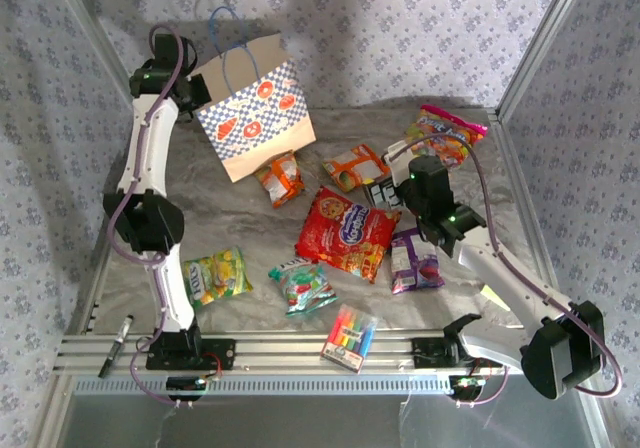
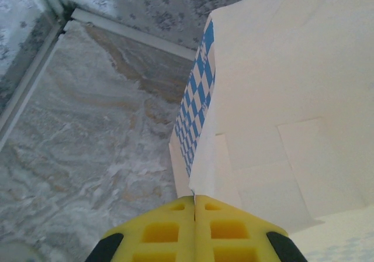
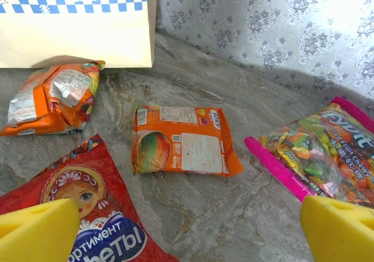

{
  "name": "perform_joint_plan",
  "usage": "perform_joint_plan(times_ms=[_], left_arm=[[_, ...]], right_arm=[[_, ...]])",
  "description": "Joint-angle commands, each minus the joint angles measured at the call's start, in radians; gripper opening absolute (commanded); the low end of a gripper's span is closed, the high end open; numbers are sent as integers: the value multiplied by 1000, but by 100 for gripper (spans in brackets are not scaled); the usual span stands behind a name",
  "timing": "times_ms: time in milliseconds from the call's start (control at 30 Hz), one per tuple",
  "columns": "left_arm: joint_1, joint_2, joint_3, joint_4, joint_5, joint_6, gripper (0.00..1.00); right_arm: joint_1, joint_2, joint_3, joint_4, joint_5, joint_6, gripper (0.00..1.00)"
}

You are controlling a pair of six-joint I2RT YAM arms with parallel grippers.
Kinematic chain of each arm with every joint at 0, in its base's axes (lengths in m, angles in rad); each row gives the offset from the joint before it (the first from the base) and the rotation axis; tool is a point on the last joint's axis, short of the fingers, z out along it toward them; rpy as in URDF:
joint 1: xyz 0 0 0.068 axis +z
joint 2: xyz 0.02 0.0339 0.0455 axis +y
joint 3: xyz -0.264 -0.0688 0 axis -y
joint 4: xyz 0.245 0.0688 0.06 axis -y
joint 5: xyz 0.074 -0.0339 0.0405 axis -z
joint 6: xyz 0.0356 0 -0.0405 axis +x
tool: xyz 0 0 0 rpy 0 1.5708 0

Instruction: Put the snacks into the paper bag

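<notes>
The paper bag (image 1: 255, 103) stands at the back left, tan with a blue-white checkered band (image 2: 196, 104). My left gripper (image 1: 197, 90) is at its left top edge, and its yellow fingers (image 2: 195, 206) are shut on the bag's paper rim. Snacks lie on the table: a large red cookie bag (image 1: 345, 233), two orange-white packets (image 1: 281, 180) (image 1: 355, 166), a purple one (image 1: 415, 261), a green-yellow one (image 1: 217, 275), a green-red one (image 1: 303, 286) and a pink-edged candy bag (image 1: 440, 133). My right gripper (image 1: 388, 190) hangs open (image 3: 187, 233) just short of the orange packet (image 3: 181, 139), with the red bag (image 3: 87, 215) at its left finger.
A clear pack of coloured markers (image 1: 349, 336) lies near the front rail. A black pen (image 1: 115, 343) rests on the rail at the left. Patterned walls and metal posts close in the back and sides.
</notes>
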Motion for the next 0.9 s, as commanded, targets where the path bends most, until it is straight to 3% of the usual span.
perform_joint_plan(times_ms=[0, 500, 867], left_arm=[[21, -112, -93, 30, -53, 1, 0], [34, -405, -487, 117, -112, -3, 0], [1, -552, -686, 148, 3, -52, 0]], right_arm=[[13, -5, 9, -3, 11, 15, 98], [51, -12, 7, -9, 9, 21, 98], [74, -12, 4, -1, -2, 35, 98]])
